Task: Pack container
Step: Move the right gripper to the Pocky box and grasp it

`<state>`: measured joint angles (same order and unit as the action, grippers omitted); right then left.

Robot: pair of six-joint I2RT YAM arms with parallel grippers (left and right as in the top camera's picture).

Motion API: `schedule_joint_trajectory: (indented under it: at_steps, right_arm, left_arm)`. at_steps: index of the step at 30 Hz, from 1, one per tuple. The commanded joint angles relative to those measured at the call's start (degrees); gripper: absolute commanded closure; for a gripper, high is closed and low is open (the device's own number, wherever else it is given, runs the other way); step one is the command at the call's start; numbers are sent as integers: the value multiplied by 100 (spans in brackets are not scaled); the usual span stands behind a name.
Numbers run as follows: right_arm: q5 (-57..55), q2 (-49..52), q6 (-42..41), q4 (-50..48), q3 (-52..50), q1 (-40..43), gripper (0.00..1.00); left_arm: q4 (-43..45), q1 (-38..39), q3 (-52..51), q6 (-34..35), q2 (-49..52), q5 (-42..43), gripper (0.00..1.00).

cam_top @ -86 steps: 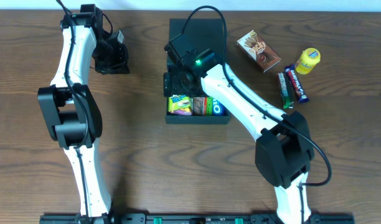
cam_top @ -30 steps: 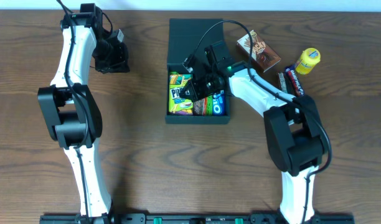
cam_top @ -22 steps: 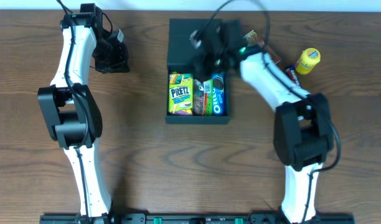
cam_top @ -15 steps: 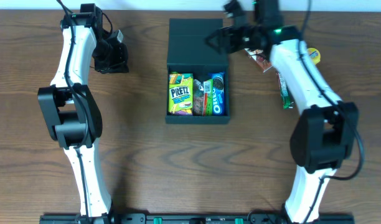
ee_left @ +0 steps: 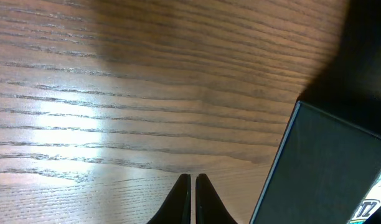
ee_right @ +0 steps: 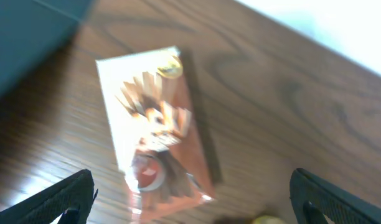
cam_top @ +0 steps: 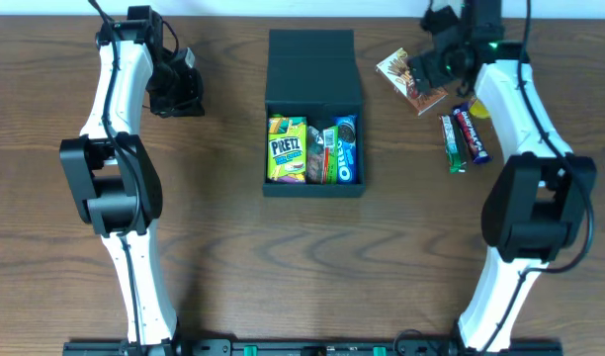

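The right gripper point(cam_top: 439, 61) hangs in the upper right of the overhead frame with its fingers spread wide and holding nothing, directly over the flat brown-and-cream cardboard snack box point(cam_top: 409, 83). In the right wrist view that box lies between the two dark fingertips point(ee_right: 69, 196), apart from both. Its long axis runs up the frame, tilted slightly left, so the jaws appear to straddle its short width. The dark teal-black matte rectangular cardboard container point(cam_top: 313, 189) sits at centre top, left of this gripper, with its flap lid point(cam_top: 312, 61) open and packets side by side inside. The left gripper point(ee_left: 192, 198) is closed and empty at upper left, so the right arm is plainly nearer. The wood-grain table point(cam_top: 233, 247) around the box is bare, with two dark snack bars point(cam_top: 463, 138) near its lower right.
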<state>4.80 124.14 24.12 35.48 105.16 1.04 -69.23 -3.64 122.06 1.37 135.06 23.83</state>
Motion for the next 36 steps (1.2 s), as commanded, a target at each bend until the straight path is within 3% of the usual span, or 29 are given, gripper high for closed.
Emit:
schedule_joint_trajectory:
  at_steps: [1, 2, 3, 4, 5, 11, 36]
  right_arm:
    - [-11, 258, 433, -42, 13, 57, 1]
    - [-11, 341, 518, -90, 13, 59, 1]
    - [-11, 363, 520, -127, 13, 59, 1]
    - [-28, 442, 531, -192, 15, 59, 1]
    - [-28, 490, 531, -232, 13, 59, 1]
    - [-17, 787, 577, -308, 15, 59, 1]
    - [874, 1174, 640, 59, 13, 44, 1]
  left_arm:
    - [-37, 17, 79, 149, 15, 22, 94]
    - [-37, 33, 79, 146, 15, 20, 91]
    - [-35, 42, 79, 144, 15, 20, 79]
    - [-37, 59, 79, 146, 15, 22, 39]
    - [-37, 68, 79, 146, 15, 22, 23]
    - [-39, 151, 79, 212, 15, 22, 4]
    - [-46, 179, 79, 337, 15, 24, 2]
